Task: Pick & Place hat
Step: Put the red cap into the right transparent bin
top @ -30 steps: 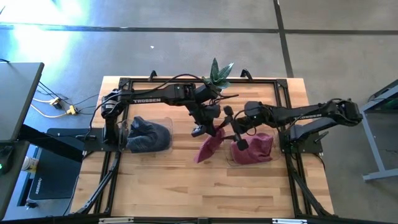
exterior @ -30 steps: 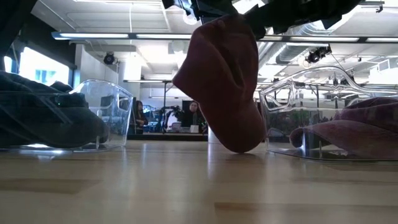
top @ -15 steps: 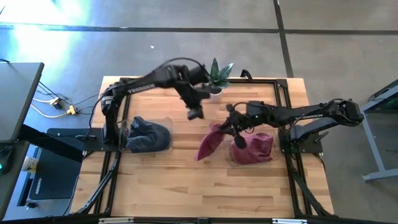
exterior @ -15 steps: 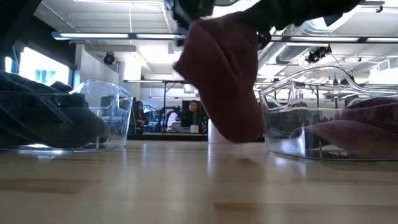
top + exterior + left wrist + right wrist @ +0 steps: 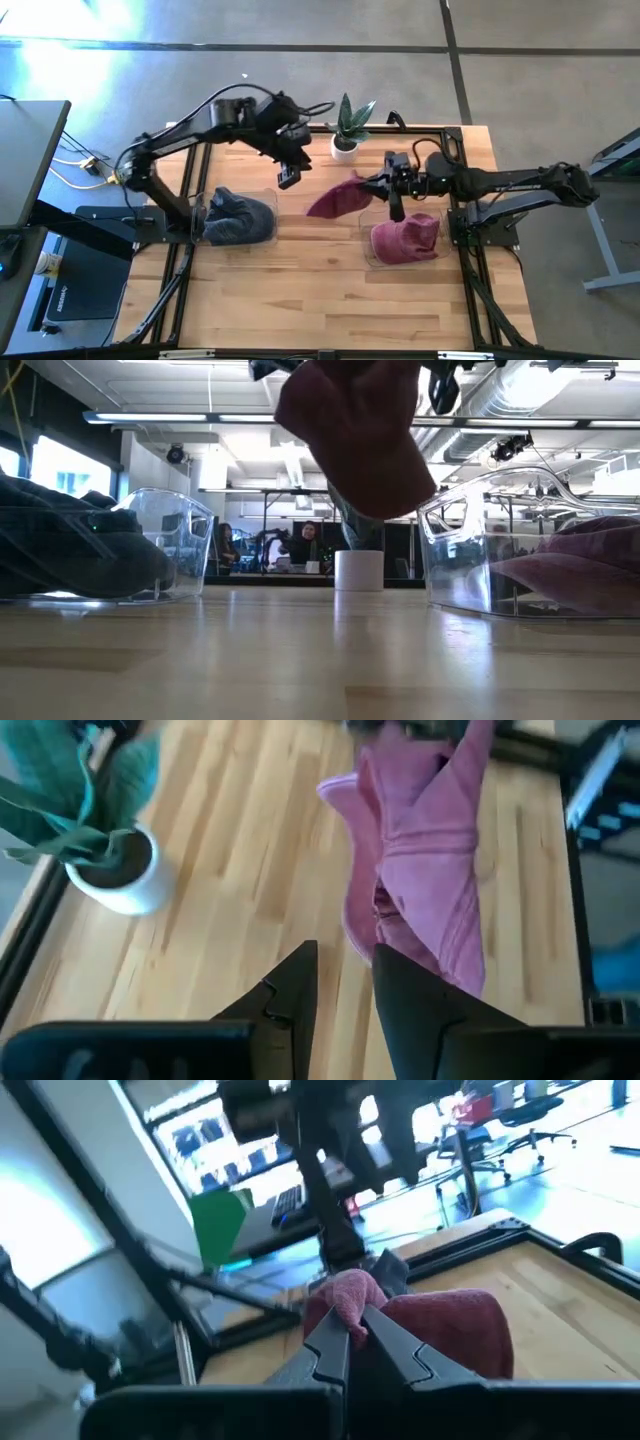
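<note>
A maroon hat (image 5: 338, 198) hangs in the air over the middle of the table, and my right gripper (image 5: 383, 188) is shut on its right end. In the low view the hat (image 5: 360, 440) is well above the wood. My left gripper (image 5: 290, 179) is raised over the far left-centre, left of the hat. Its fingers (image 5: 290, 985) are slightly apart with nothing between them, and the hat (image 5: 425, 870) shows beyond them. My right gripper pinches a bunched edge of the hat (image 5: 352, 1295) between its two fingers, at the hat's right end (image 5: 370, 187). The fingers come about level from the table's right. The hat is lifted clear and droops leftward from the fingers, slack.
A clear bin (image 5: 368, 255) at the right holds another maroon hat (image 5: 405, 240). A clear bin (image 5: 185, 540) at the left holds dark blue hats (image 5: 238, 217). A potted plant (image 5: 346, 130) stands at the far edge, just behind the hanging hat.
My left gripper has let go of the hat, risen and drawn back toward the far left. My right gripper has shut on the hat and carried it up and toward the far edge. The hat's lower end, near the table before, now hangs well clear.
</note>
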